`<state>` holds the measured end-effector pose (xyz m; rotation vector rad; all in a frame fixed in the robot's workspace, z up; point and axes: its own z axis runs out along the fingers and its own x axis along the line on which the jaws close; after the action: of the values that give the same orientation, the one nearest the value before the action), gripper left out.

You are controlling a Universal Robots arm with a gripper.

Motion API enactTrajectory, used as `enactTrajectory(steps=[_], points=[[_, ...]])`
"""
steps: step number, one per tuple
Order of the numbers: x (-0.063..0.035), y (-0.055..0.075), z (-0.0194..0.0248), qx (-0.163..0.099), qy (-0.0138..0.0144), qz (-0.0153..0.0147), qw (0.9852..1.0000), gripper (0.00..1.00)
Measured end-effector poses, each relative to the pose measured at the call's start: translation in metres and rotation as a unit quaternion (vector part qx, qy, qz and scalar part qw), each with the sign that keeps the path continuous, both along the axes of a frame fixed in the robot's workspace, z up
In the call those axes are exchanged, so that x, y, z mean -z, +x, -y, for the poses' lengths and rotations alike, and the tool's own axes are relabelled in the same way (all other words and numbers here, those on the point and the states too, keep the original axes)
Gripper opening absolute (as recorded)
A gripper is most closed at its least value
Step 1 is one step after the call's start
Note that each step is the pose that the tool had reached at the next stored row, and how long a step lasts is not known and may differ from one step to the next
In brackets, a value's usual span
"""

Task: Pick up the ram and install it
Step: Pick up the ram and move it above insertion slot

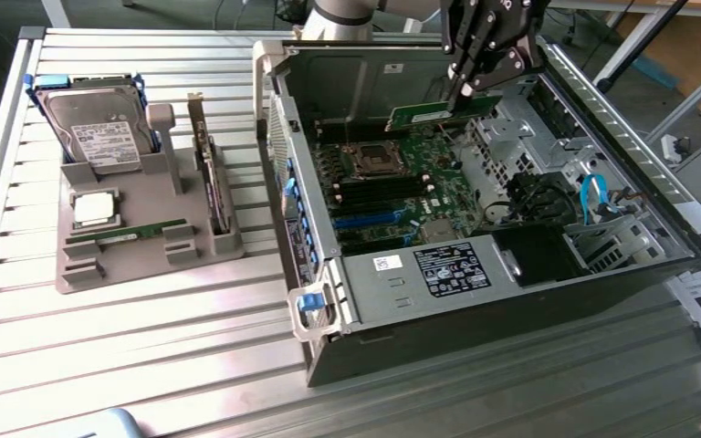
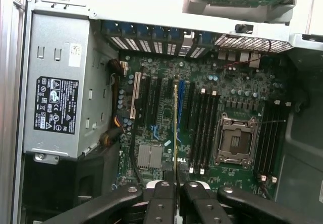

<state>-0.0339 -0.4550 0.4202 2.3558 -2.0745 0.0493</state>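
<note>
The black metal gripper (image 1: 474, 85) pinches the ram (image 1: 440, 115), a thin, flat green stick, from above. The ram hangs over the green motherboard (image 1: 414, 185) inside the open grey metal computer case (image 1: 473, 330).

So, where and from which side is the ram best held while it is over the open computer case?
By its upper long edge, from above, as the tool grips the ram now, pressing the two flat faces. The stick is thin and stands on edge, so this probably leaves the lower edge free above the motherboard.
</note>
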Motion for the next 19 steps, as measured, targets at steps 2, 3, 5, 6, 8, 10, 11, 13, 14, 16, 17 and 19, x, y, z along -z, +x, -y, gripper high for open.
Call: enactTrajectory(steps=[2,3,5,6,8,10,11,13,14,16,17,19], points=[[0.0000,0.002,0.0000,0.000,0.0000,0.0000,1.0000,0.13],[0.0000,0.004,0.0000,0.000,0.0000,0.0000,1.0000,0.13],[0.0000,0.006,0.0000,0.000,-0.0001,0.0000,1.0000,0.13],[0.0000,0.007,0.0000,0.000,-0.0001,0.0000,1.0000,0.13],[0.0000,0.009,0.0000,0.000,-0.0002,0.0000,1.0000,0.13],[0.0000,0.011,0.0000,0.000,-0.0002,0.0000,1.0000,0.13],[0.0000,0.013,0.0000,0.000,-0.0002,0.0000,1.0000,0.13],[0.0000,0.015,0.0000,0.000,-0.0002,0.0000,1.0000,0.13],[0.0000,0.017,0.0000,0.000,-0.0003,0.0000,1.0000,0.13],[0.0000,0.019,0.0000,0.000,-0.0003,0.0000,1.0000,0.13],[0.0000,0.020,0.0000,0.000,-0.0004,0.0000,1.0000,0.13],[0.0000,0.023,0.0000,0.000,-0.0005,0.0000,1.0000,0.13]])
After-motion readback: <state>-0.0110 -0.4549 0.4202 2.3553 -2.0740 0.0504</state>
